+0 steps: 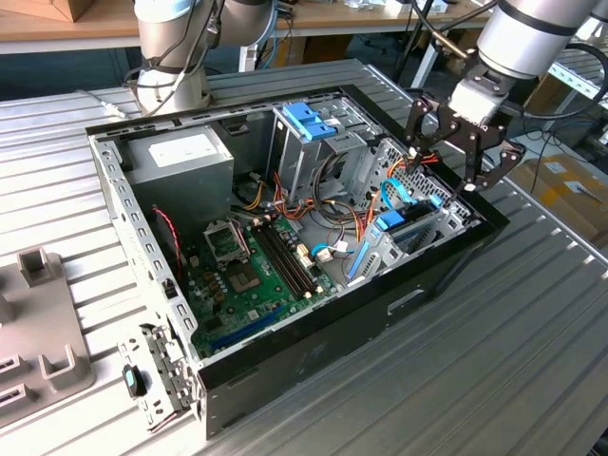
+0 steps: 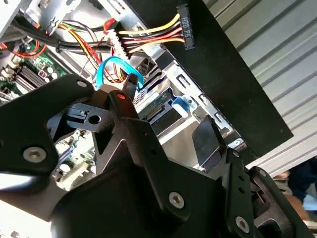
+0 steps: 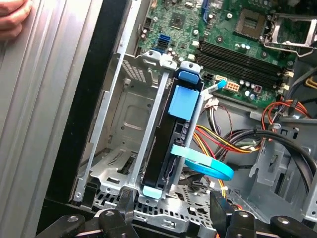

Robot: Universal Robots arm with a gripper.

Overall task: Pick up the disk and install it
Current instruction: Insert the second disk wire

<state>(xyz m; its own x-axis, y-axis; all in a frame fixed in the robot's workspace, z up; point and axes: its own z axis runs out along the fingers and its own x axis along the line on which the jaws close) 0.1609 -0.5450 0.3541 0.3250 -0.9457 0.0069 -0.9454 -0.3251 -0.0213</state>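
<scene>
The robot's arm reaches down from the top of the exterior view's right. Its black gripper points down, and its jaws are spread wide with nothing between them.

My arm is a thick silver-grey tube with a pale wrist block. Below it hangs my gripper, built of matte black angular linkage plates joined by silver screws. Black cables loop beside the wrist. In the second wrist view, my fingers show small red marks.
</scene>
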